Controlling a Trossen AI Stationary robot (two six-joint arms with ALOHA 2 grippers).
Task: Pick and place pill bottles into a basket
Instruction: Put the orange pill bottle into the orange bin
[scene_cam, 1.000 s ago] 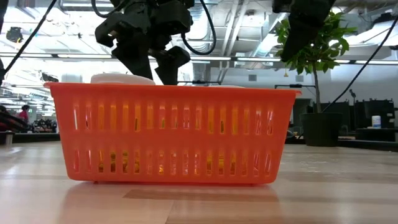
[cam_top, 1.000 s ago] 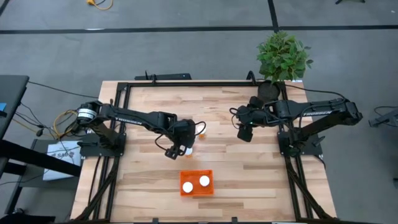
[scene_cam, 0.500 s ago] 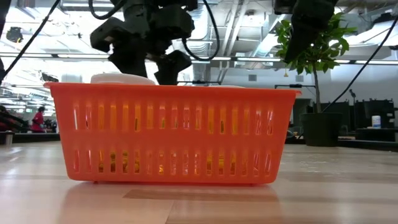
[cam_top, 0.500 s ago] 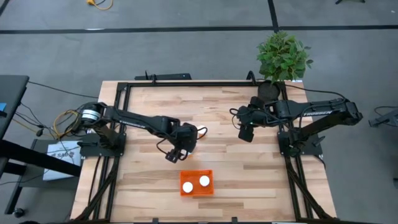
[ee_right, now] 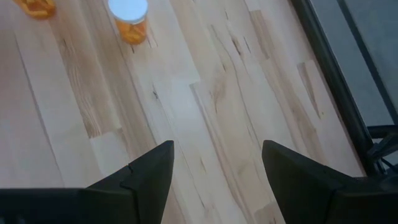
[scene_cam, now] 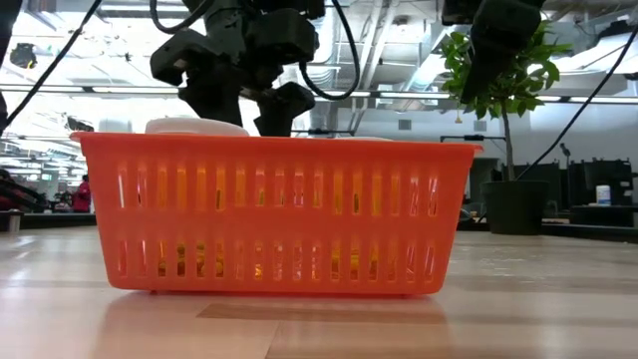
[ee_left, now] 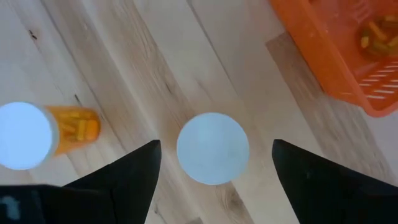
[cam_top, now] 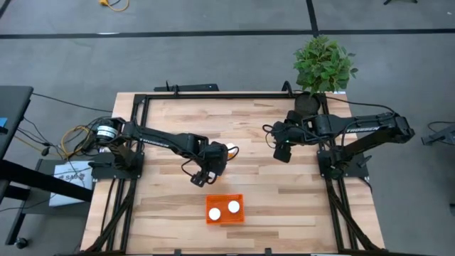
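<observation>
Holding two white-capped pill bottles (cam_top: 233,207), the basket (cam_top: 225,219) sits near the open left hand (ee_left: 211,180).

A pale wooden table (cam_top: 170,206) made of butcher-block planks carries the things. An orange basket (cam_top: 225,210) stands near the middle of its front edge. Two pill bottles (ee_left: 212,148) stand upright near the table's centre, close together, one partly hidden under an arm. A potted plant (cam_top: 323,67) sits at the back right corner.
</observation>
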